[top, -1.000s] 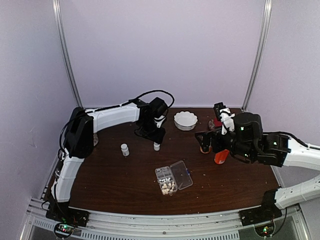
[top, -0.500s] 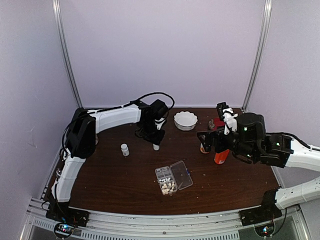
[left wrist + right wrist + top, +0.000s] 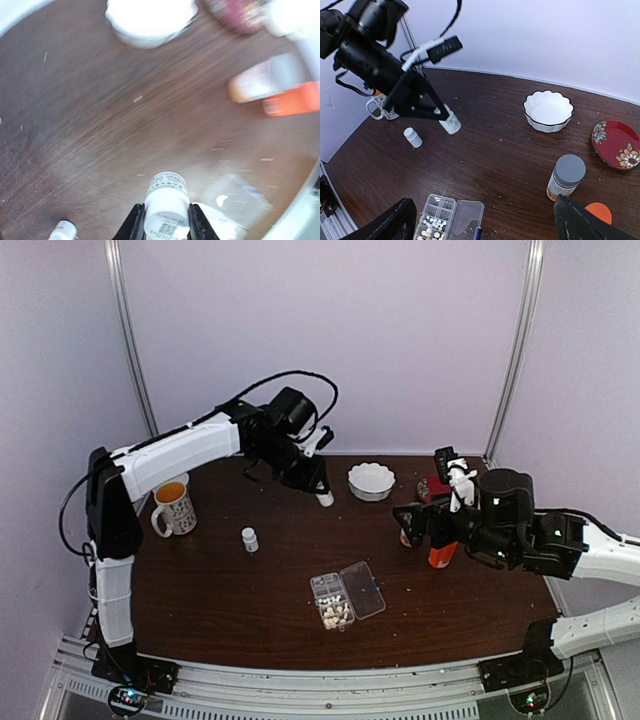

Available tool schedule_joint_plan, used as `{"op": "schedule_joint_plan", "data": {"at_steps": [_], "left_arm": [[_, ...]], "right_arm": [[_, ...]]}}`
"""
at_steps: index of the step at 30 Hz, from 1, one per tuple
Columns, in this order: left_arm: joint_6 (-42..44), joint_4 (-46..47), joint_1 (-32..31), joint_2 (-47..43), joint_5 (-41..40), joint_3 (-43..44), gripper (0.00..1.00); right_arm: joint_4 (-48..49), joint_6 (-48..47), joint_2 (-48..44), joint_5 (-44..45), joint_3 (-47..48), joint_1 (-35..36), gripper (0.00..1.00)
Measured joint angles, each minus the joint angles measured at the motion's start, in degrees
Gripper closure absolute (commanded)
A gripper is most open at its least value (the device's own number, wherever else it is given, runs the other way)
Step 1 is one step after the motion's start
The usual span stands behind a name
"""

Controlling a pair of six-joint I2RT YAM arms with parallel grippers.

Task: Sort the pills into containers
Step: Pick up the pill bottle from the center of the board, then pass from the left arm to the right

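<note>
While the left gripper [image 3: 166, 223] pinches a small white bottle [image 3: 166, 197] between narrow fingers, the table [image 3: 100, 125] beneath blurs. The right gripper [image 3: 484, 201] gapes wide; between its fingers, the organiser box [image 3: 441, 209] holding pills [image 3: 432, 223] is cut off at the frame's edge.

The picture was blurry. The left gripper [image 3: 166, 222] squeezed a white bottle [image 3: 167, 192] between its two black fingers [image 3: 134, 225] — one finger on each side, both touching it. Behind it was a brown table [image 3: 100, 125]. A white bowl [image 3: 150, 17] sat at the top edge. A red plate [image 3: 235, 12] was at the top right. On the right was a grey-capped bottle [image 3: 265, 82], just beside an orange thing [image 3: 295, 100] — too blurry to tell what. A clear box [image 3: 240, 197] sat near the held bottle, at the bottom right. A smaller white bottle [image 3: 62, 231] peeked in at the bottom left corner.
</note>
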Motion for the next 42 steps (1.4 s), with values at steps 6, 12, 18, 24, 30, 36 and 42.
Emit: {"op": "schedule_joint_plan", "data": {"at_steps": [6, 12, 18, 24, 30, 36, 42], "left_arm": [[-2.29, 6.69, 0.0, -14.97, 10.64, -4.55, 0.81], [-5.95, 11.87, -0.39, -21.57, 23.61, -6.45, 0.82], [-8.26, 13.38, -3.67, -22.27, 32.5, -7.23, 0.82], [-10.6, 15.61, -5.75, -24.06, 37.18, -8.72, 0.82], [-12.26, 17.05, -7.26, -26.03, 38.99, -8.87, 0.82], [-12.81, 17.33, -8.68, -27.78, 39.19, -10.54, 0.82], [-12.87, 17.42, -8.68, -28.46, 39.08, -11.85, 0.82]], "right_arm": [[8.11, -0.26, -4.81, -5.88, -5.53, 0.0, 0.12], [20.5, -4.72, -8.66, -15.96, -10.97, 0.0, 0.16], [27.43, -13.03, -8.66, -23.08, -10.97, 1.07, 0.2], [33.46, -21.9, -7.69, -23.52, -10.97, 4.42, 0.22], [39.85, -25.88, -5.22, -23.17, -10.8, 5.05, 0.29], [41.57, -27.21, -1.68, -23.74, -7.23, 6.14, 0.36], [42.91, -27.71, -0.35, -24.17, -5.35, 7.74, 0.38]]}}
